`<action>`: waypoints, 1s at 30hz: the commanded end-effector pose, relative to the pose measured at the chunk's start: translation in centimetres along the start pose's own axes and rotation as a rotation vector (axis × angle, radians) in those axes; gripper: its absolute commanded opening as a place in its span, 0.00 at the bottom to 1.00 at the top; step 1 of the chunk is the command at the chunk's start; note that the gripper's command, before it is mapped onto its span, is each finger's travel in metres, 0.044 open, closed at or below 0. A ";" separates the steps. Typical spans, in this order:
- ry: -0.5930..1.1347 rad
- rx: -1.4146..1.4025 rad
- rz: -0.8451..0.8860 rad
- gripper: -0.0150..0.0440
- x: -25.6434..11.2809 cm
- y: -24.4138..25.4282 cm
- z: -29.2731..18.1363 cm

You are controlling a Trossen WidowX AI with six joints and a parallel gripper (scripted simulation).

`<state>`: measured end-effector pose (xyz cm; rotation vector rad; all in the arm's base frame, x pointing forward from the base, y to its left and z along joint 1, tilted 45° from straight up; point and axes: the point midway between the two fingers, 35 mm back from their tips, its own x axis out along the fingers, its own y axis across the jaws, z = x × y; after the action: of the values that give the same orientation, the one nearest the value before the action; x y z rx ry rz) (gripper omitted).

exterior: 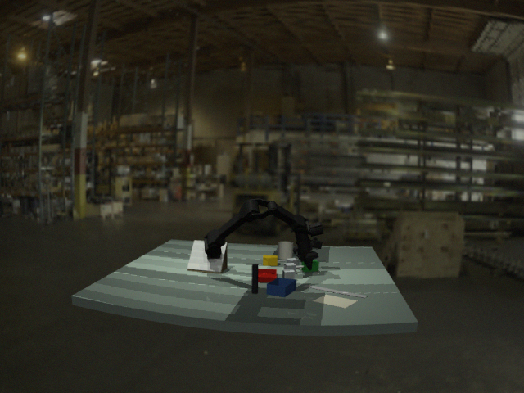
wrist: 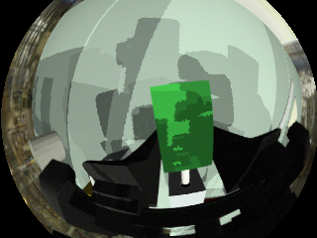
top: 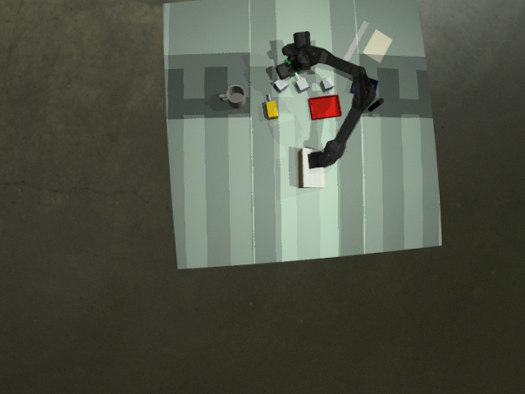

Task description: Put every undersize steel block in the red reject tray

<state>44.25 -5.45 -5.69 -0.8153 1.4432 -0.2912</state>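
Observation:
The green GO gauge (top: 288,61) (exterior: 315,266) (wrist: 184,124) is held between the fingers of my gripper (top: 293,67) (wrist: 180,129), which is shut on it. Its pale pin points at the middle steel block (top: 302,85) (exterior: 289,267) (wrist: 186,199). In the wrist view the pin's end is at the dark hole; a length of pin shows outside, and I cannot tell how deep it is. Another steel block (top: 280,85) sits to the left in the top view, and a third block (top: 326,84) to the right. The red reject tray (top: 324,107) (exterior: 269,278) is empty.
A yellow block with a pin (top: 271,109) (exterior: 269,259) lies left of the tray. A mug (top: 235,96) (exterior: 285,250) stands farther left. A blue tray (exterior: 281,287) is partly under the arm, beside a black cylinder (top: 376,105) (exterior: 255,279). A white wedge (top: 313,180) is by the arm's base.

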 end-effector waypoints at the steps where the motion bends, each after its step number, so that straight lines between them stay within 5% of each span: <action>1: -0.010 0.002 -0.003 0.25 -0.4 -0.3 0.1; 30: -0.010 0.002 -0.002 0.25 -0.7 -0.3 -0.9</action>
<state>43.35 -5.60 -5.42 -0.8161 1.4458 -0.2907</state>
